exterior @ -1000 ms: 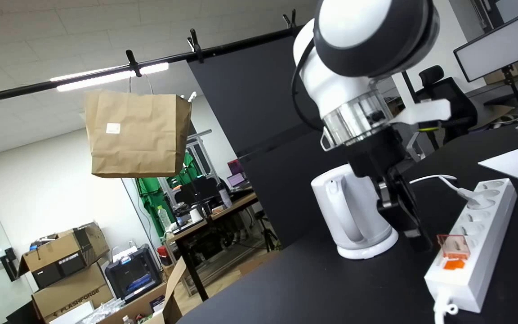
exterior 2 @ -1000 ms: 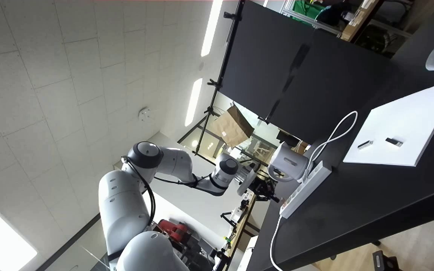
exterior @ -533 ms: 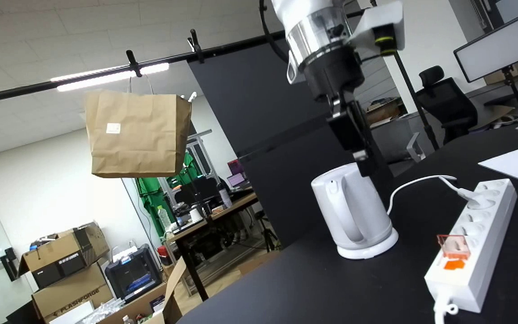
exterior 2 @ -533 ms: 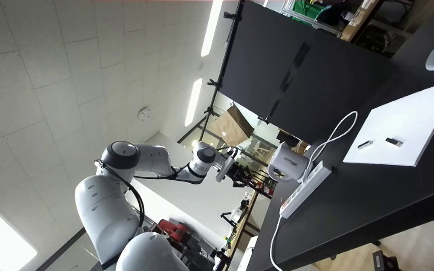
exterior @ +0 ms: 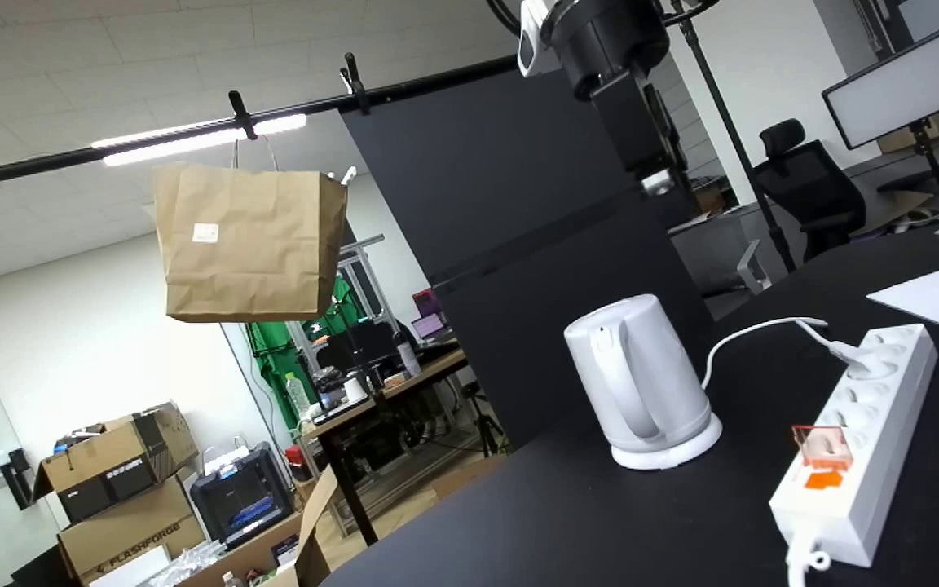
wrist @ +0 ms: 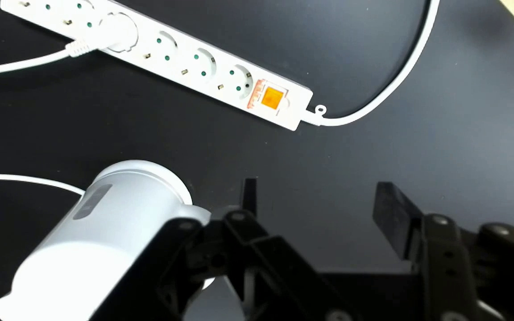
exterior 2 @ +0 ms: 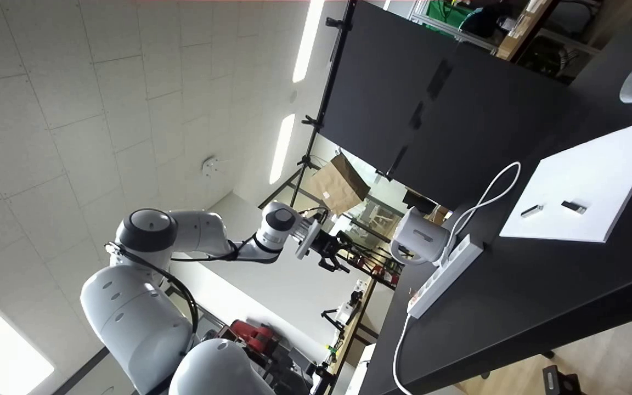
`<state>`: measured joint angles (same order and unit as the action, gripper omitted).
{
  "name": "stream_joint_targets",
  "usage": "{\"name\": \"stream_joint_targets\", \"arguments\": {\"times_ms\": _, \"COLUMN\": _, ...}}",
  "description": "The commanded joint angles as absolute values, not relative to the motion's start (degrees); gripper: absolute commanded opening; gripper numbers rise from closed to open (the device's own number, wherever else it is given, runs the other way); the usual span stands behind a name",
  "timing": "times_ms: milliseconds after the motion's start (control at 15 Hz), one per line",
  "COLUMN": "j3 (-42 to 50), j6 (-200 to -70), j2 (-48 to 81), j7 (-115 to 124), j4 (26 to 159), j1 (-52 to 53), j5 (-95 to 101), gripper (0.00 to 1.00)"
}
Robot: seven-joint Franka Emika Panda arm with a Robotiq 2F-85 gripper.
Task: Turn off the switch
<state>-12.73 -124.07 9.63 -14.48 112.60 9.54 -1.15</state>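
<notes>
The switch [wrist: 272, 97] is a small orange rocker at the cord end of the long white power strip [wrist: 229, 96]. A clear orange flip cover [exterior: 822, 446] stands raised beside the switch [exterior: 823, 479]. In the wrist view my gripper [wrist: 317, 182] is open, its two fingers wide apart and only dark tabletop visible between them. An exterior view has the gripper [exterior: 672, 183] high over the table, above the kettle and well away from the strip. Nothing touches the switch, and whether it is on or off I cannot tell.
A white kettle [exterior: 641, 383] stands beside the strip, its cord plugged into a socket. Another white cord [wrist: 386, 100] leaves the strip's switch end. A white board [exterior 2: 579, 186] lies farther along the dark table [exterior 2: 513, 280]. Behind rises a black partition [exterior: 510, 285].
My gripper has risen from low near the strip's switch end, almost straight up. Its fingers have spread apart. Strip, cover and kettle look unmoved.
</notes>
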Motion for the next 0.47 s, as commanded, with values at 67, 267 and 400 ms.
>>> {"name": "stream_joint_targets", "arguments": {"times_ms": 67, "j3": -12.2, "j6": -122.7, "j2": 8.0, "j7": -14.8, "j4": 113.4, "j1": 9.7, "j5": -1.6, "gripper": 0.82}}
{"name": "stream_joint_targets", "arguments": {"times_ms": 267, "j3": -12.0, "j6": -122.5, "j2": 7.1, "j7": -15.1, "j4": 114.2, "j1": 9.7, "j5": -2.0, "gripper": 0.95}}
{"name": "stream_joint_targets", "arguments": {"times_ms": 400, "j3": -12.0, "j6": -122.5, "j2": 7.1, "j7": -15.2, "j4": 114.3, "j1": 9.7, "j5": -2.1, "gripper": 0.95}}
